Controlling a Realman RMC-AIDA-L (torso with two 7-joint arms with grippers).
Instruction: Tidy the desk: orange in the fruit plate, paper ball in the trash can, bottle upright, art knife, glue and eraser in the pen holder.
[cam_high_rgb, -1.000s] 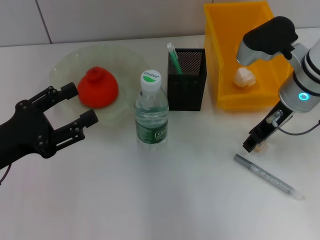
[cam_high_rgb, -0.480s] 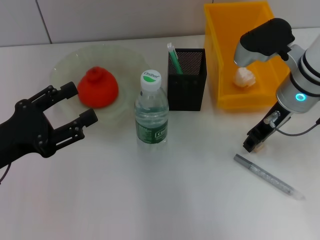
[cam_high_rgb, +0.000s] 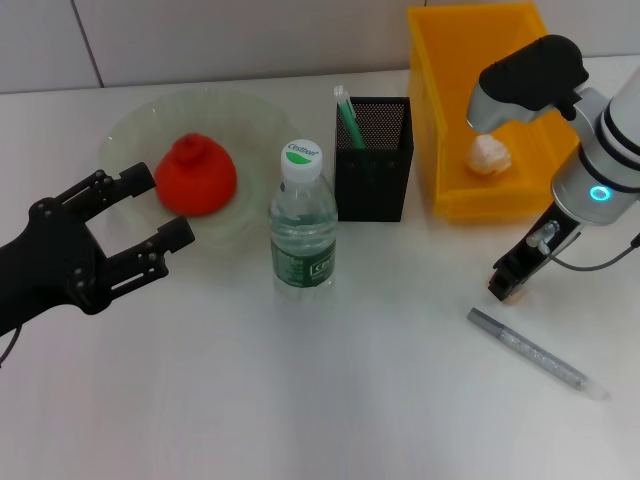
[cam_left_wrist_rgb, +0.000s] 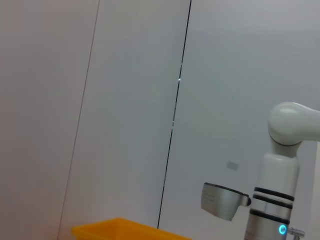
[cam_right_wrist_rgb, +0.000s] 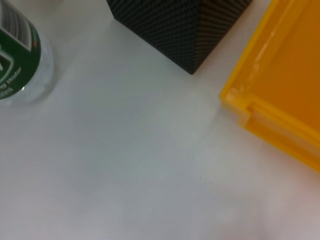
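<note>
The orange (cam_high_rgb: 196, 176) lies in the fruit plate (cam_high_rgb: 125, 128). My left gripper (cam_high_rgb: 168, 206) hovers open just in front of the plate. The bottle (cam_high_rgb: 302, 225) stands upright beside the pen holder (cam_high_rgb: 373, 160), which holds the glue (cam_high_rgb: 348, 116), a slim green-and-white stick. A paper ball (cam_high_rgb: 489, 155) rests inside the trash can (cam_high_rgb: 440, 120). My right gripper (cam_high_rgb: 508, 285) hangs low in front of the bin, shut on the small beige eraser (cam_high_rgb: 518, 295). The grey art knife (cam_high_rgb: 535, 352) lies on the table just in front of it. The right wrist view shows the bottle (cam_right_wrist_rgb: 20, 55), pen holder (cam_right_wrist_rgb: 185, 25) and trash can (cam_right_wrist_rgb: 280, 100).
White table with a tiled wall behind. The left wrist view shows the wall, the right arm (cam_left_wrist_rgb: 280, 175) and the yellow bin's edge (cam_left_wrist_rgb: 125, 231). Bare table lies in front of the bottle.
My right gripper has closed on the eraser. The left arm and all other things have stayed put.
</note>
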